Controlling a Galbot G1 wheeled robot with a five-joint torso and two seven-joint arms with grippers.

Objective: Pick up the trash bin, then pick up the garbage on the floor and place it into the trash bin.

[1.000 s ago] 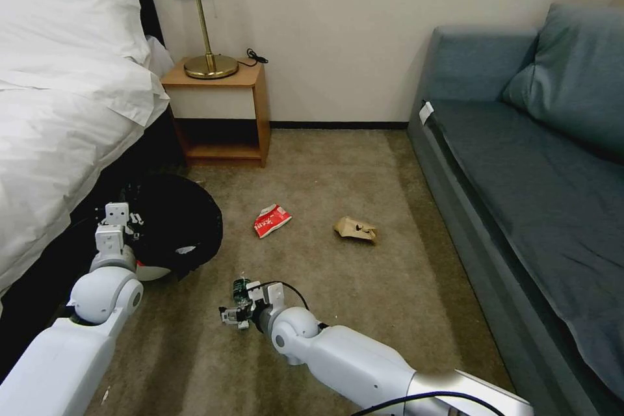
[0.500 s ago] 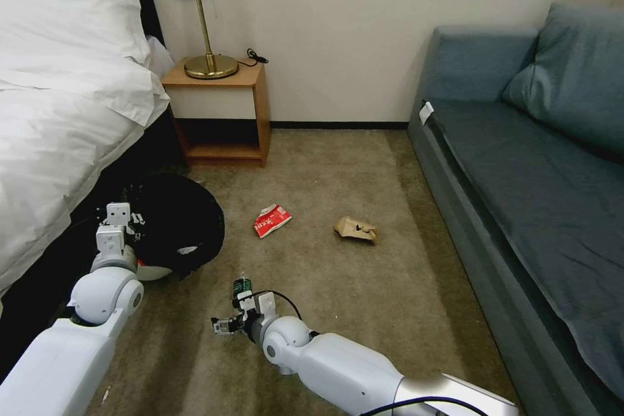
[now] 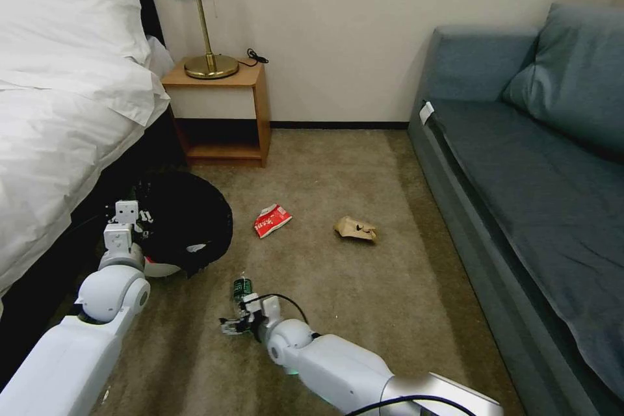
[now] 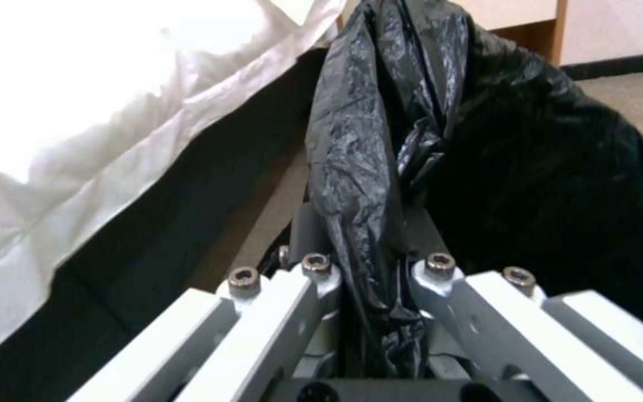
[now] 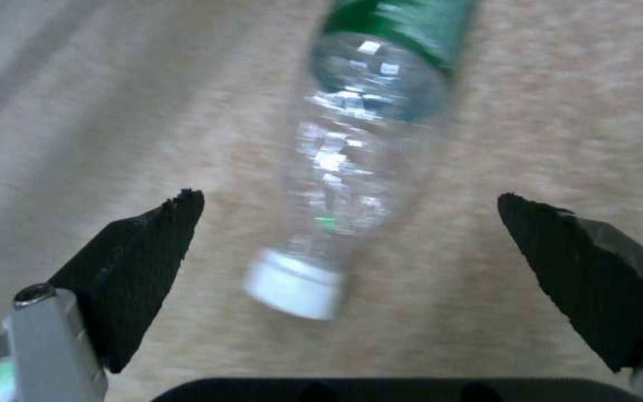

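Trash bin [image 3: 185,224], black-bagged, pinched by left pincer [image 4: 370,273]; right pincer [image 5: 344,223] spread over clear green-labelled bottle [image 5: 359,139].

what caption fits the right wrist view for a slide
Right gripper with jaws open over a clear green-labelled bottle with a white cap, lying on the carpet.

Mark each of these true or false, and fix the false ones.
1. The left end effector is shut on the trash bin liner. True.
2. The right end effector is clamped on the bottle. False: its fingers stand apart on either side, not touching it.
3. The bottle lies on the carpet. True.
4. The red-and-white packet is inside the bin. False: it lies on the carpet.
5. The tan paper bag sits on the sofa. False: it lies on the carpet beside the packet.
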